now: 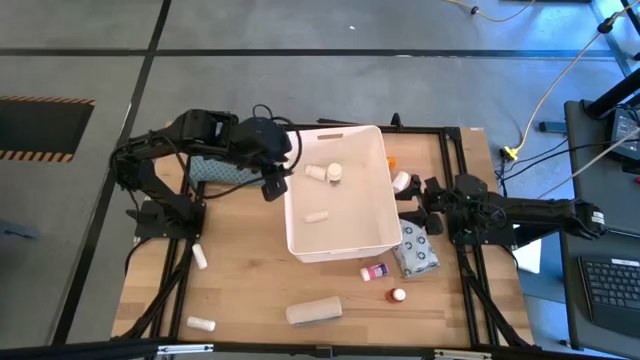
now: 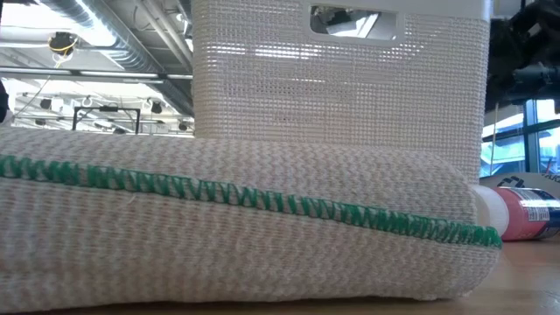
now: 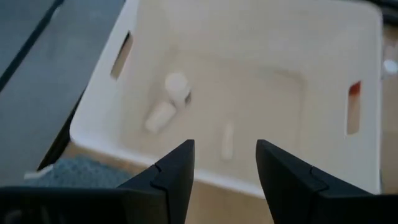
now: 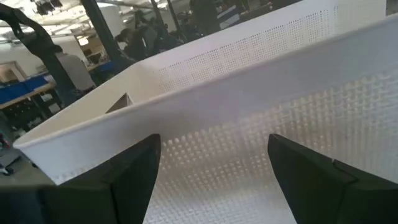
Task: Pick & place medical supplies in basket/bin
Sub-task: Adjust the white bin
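Down the left side of the table two small white rolls (image 1: 200, 256) and (image 1: 201, 324) lie loose on the wood — light and easy to nudge away, so I'd take them across the short axis. The left gripper (image 1: 272, 186) hangs over the left rim of the white tub (image 1: 337, 243), fingers apart and holding nothing; the wrist view looks straight down at the three white pieces (image 3: 169, 102) lying inside. Near the front edge sits the beige roll (image 1: 314, 312) — soft, woven, likely to squash a little, best pinched around its middle. Just right of it are two tiny bottles (image 1: 373, 271) and (image 1: 398, 295), hard and smooth, liable to roll or slip. The patterned packet (image 1: 416, 252) lies flat against the tub's right corner, so an edge grip looks needed. The right gripper (image 1: 424, 197) waits beside the tub's right wall, fingers spread, empty.
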Controlling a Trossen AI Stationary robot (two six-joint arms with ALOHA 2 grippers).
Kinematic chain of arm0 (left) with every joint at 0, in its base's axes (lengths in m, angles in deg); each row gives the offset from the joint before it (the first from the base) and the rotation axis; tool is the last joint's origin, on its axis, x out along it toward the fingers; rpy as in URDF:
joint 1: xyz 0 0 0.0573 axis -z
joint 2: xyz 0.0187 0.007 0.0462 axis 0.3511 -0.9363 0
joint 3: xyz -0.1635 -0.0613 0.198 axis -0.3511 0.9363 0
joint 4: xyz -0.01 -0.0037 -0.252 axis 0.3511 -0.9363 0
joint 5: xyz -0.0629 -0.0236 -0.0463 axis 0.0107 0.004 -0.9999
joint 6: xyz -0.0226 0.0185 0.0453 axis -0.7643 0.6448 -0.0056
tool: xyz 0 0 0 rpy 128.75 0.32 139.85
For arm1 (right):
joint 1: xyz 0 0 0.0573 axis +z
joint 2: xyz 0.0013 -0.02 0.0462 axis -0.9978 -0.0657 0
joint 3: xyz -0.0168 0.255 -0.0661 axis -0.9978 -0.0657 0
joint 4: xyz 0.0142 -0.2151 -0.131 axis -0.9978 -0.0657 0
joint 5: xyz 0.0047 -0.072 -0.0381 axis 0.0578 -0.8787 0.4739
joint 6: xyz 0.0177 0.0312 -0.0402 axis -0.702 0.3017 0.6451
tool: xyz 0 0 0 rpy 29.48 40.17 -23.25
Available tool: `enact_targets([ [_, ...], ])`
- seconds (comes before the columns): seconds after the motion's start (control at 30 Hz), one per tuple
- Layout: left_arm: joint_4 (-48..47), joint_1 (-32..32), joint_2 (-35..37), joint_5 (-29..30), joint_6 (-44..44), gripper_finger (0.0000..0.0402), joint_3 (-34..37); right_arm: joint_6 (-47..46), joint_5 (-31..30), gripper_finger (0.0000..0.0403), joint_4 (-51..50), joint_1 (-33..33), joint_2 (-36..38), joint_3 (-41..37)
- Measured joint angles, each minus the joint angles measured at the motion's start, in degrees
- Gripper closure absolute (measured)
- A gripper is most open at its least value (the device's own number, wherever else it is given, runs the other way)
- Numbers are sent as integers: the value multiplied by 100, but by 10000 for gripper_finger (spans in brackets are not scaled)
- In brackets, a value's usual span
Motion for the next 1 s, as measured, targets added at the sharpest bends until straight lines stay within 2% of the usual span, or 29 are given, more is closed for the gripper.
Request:
enact_targets([
  [0.27, -980, -4, 0, 20, -595, 238, 76, 307, 14, 104, 5, 2, -961, 613],
  [0.6, -1009, 219, 13, -138, -651, 238, 76, 462, 113, 104, -37, 0, -2198, 1143],
  [0.77, -1007, 451, 13, -604, -1142, 238, 76, 431, 402, 104, -163, 0, -2278, 1244],
  [0.87, -1005, 703, 13, -644, -1363, 238, 81, 284, 409, 104, -265, 2, -2237, 1311],
  [1.0, -996, 1007, 26, -804, -1950, 242, 441, 153, 405, 104, -533, -7, -2230, 1416],
])
